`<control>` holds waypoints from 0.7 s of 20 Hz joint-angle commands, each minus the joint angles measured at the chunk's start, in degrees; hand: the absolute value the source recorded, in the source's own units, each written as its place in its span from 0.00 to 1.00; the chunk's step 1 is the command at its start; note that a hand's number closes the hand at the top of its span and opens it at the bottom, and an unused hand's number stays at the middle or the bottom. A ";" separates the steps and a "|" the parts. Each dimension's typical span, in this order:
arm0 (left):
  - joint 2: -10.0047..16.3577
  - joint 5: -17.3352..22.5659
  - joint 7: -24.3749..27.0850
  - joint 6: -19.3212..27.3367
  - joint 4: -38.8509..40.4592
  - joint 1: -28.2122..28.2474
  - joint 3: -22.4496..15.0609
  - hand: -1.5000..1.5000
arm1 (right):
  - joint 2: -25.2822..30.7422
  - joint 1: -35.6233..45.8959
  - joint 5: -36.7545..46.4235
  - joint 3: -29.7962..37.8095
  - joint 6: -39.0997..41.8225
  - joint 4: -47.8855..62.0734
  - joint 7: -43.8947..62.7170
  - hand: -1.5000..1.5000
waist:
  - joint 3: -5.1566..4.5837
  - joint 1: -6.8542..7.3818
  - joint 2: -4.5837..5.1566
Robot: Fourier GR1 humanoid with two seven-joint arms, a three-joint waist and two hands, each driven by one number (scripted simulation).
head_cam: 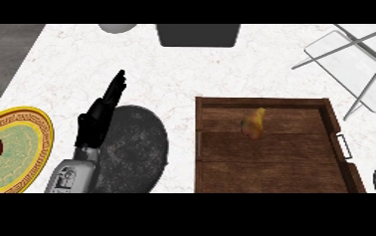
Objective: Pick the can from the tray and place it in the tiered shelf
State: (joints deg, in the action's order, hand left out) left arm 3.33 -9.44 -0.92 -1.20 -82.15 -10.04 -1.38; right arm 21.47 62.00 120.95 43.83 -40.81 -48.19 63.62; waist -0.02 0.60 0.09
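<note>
While the left hand (99, 115) rests with straight fingers, holding nothing, over a dark plate (140, 150), a yellow-orange item (254, 123) lies in the wooden tray (272, 175); its forearm (70, 175) marking is unreadable.

You stand at a kitchen counter: its white speckled top (220, 70) carries a patterned plate (26, 145), a dark round plate (140, 145), a wooden tray (272, 168) and a wire shelf (343, 58).
</note>
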 commanded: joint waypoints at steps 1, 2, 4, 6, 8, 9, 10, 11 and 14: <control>0.08 0.00 -0.86 0.10 -0.60 -0.27 0.17 0.50 | -1.39 1.75 -3.22 0.14 -2.72 -0.93 4.68 0.00 | 0.03 0.15 0.02; 0.99 0.95 1.09 -1.18 0.85 -0.22 1.03 0.50 | -2.12 3.66 -3.48 -0.47 -1.02 -2.80 3.95 0.00 | 0.00 -0.05 -0.06; -0.65 0.18 -2.69 0.68 -2.10 -0.79 0.04 0.50 | -3.33 3.01 -5.10 -0.77 -1.42 -3.94 3.18 0.00 | 0.02 -0.07 -0.19; -0.54 -0.03 -2.55 1.07 -2.61 -0.07 0.22 0.50 | -2.18 2.11 -7.07 -1.61 -0.22 -7.48 0.75 0.00 | 0.02 -0.45 -0.30; 0.40 -0.31 1.43 0.43 2.25 -0.42 1.03 0.50 | -3.84 3.07 -5.38 -1.94 -1.83 -11.78 2.80 0.00 | -0.03 -0.81 -0.28; 0.94 1.61 0.01 -2.09 -1.83 2.28 0.45 0.50 | -2.38 3.65 -3.79 -1.38 -5.10 -9.98 4.19 0.00 | 0.01 0.33 -0.10; 1.16 0.57 0.62 -0.35 1.99 -1.62 1.89 0.50 | -2.70 4.14 -5.56 -1.52 -7.44 -12.89 2.45 0.00 | -0.01 -0.55 -0.08; -0.24 0.12 -0.01 0.64 1.11 -1.08 0.93 0.50 | -1.85 3.13 -7.60 -0.72 -8.17 -14.93 0.94 0.00 | 0.03 -0.92 -0.27; 0.51 -0.26 -1.21 0.43 -1.23 -0.15 0.64 0.50 | -2.55 4.91 -2.33 -0.59 -5.39 -21.80 3.36 0.00 | -0.02 -0.60 -0.49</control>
State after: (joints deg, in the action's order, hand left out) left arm 3.24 -9.53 -1.15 -0.76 -82.19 -10.31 -0.94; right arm 19.20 65.38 116.13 43.49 -45.24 -63.12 60.80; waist -0.02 0.13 -0.16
